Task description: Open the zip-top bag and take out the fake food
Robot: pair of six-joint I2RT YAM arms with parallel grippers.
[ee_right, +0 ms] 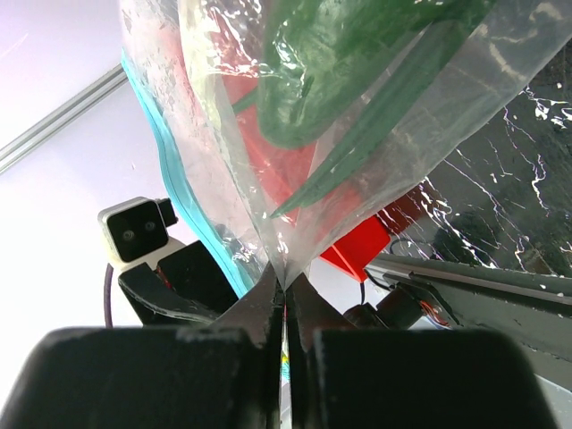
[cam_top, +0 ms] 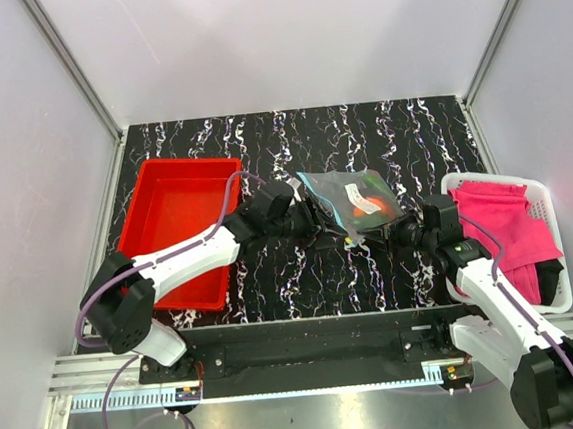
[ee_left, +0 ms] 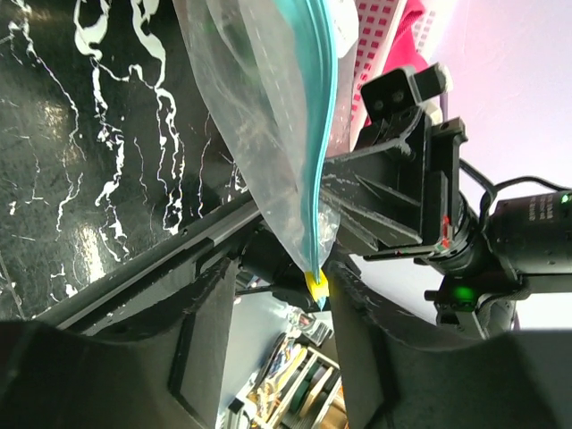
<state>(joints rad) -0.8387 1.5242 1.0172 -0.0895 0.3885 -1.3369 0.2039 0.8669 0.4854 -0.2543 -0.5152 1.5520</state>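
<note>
Clear crinkly plastic zip-top bag (cam_top: 351,201), green and orange plastic fake food (ee_right: 308,103) inside, hangs over the black marbled desk (cam_top: 400,134); right pincer (ee_right: 286,290) is clamped on its film, left pincer (ee_left: 281,277) sits part-open astride the teal zip edge (ee_left: 323,134), so it looks like the opening step, and next the left probably needs to close there and peel.

You have the right gripper (ee_right: 285,293) pinched tight on a fold of the clear zip-top bag (ee_right: 214,134). The bag's teal zip strip (ee_right: 174,192) runs down the left, with green fake food (ee_right: 308,89) inside.
</note>
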